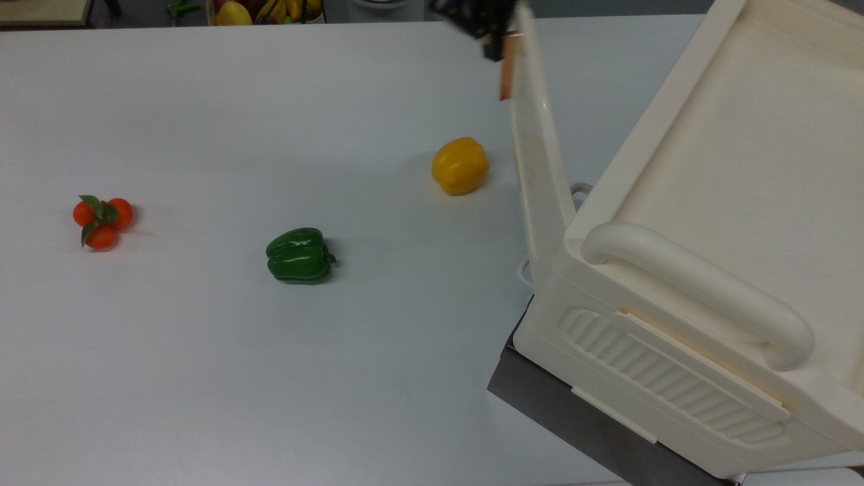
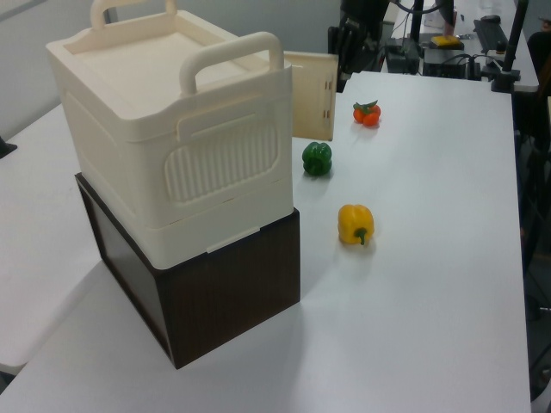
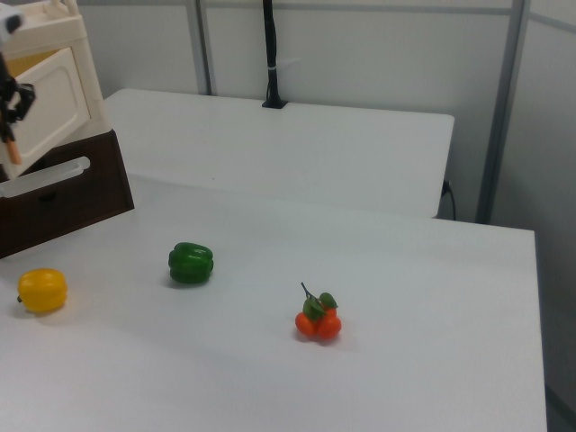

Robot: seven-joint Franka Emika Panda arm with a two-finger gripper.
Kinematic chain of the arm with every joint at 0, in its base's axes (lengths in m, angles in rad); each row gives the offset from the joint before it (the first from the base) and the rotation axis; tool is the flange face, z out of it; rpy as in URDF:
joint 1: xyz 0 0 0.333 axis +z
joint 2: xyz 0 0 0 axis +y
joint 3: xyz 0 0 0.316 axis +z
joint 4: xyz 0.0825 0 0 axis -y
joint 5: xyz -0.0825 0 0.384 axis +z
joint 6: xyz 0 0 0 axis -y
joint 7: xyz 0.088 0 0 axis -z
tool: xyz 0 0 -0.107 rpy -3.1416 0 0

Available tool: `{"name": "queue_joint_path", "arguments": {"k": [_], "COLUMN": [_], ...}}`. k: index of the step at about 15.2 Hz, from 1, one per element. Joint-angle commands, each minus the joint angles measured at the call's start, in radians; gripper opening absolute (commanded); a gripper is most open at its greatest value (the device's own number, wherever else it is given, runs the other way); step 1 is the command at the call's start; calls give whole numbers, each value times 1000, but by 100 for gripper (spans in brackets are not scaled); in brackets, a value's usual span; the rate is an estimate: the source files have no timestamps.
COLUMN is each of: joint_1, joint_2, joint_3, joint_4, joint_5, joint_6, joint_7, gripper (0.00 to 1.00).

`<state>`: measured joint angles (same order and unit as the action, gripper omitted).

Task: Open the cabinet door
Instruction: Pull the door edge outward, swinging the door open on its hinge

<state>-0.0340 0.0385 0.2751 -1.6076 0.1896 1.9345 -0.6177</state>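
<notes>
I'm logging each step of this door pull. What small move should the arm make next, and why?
Probably keep swinging the cabinet door a little further outward. The gripper sits at its copper-strip edge, and the door stands only partly open from the cabinet.

The gripper [image 1: 496, 42] is black and blocky, on a dark arm.

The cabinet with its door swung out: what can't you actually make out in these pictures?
- Inside of the cabinet: hidden in the left view by its own ribbed side; in the top view the cabinet door shows edge-on.
- Gripper: cut off by the top view's upper edge at the copper handle.
- Door hinge: not visible.
</notes>
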Motion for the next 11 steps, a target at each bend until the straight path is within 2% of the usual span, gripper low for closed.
{"name": "queue_joint_path", "arguments": {"k": [1, 6, 11], "joint_1": [-35, -47, -52], "joint_2": [-2, 15, 47], "joint_3": [-59, -148, -189], "joint_4": [-31, -31, -31], "joint_5": [4, 7, 7], "joint_6": [34, 90, 262], "joint_7": [-16, -16, -5], "gripper": [2, 10, 13]}}
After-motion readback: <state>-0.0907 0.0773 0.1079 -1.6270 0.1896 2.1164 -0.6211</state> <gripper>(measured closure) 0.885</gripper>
